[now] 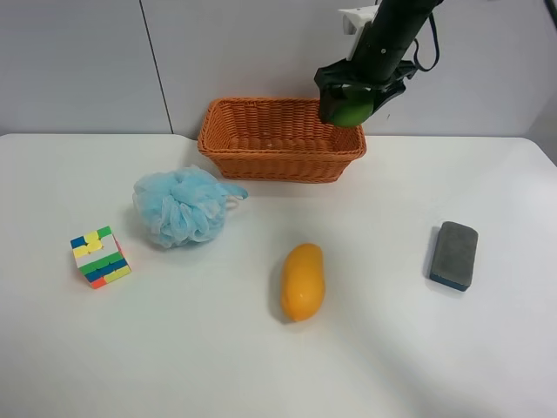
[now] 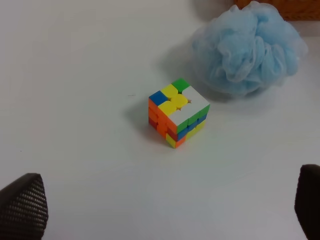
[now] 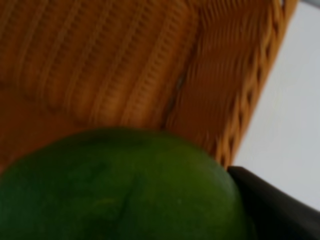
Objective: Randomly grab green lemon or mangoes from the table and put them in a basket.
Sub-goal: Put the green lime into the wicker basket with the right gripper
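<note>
The right gripper (image 1: 352, 97) is closed around the green lemon (image 1: 351, 106), holding it in the air above the right-hand end of the basket (image 1: 261, 158), seen from the high camera. The right wrist camera shows the lemon filling the foreground, one dark finger (image 3: 272, 207) against its side and the woven basket floor and wall directly beyond it.

The left gripper (image 2: 165, 210) holds nothing; its two dark fingertips (image 2: 22, 205) sit far apart at the edges of the left wrist view, above the bare white table (image 1: 174, 357).

The mango (image 1: 302, 281) lies on the table in front of the basket, well apart from it. A blue mesh bath puff (image 1: 181, 206) rests near the basket's left end, with a multicoloured puzzle cube (image 1: 99, 257) close beside the puff. A grey sponge (image 1: 454, 255) lies towards the table's right side.
</note>
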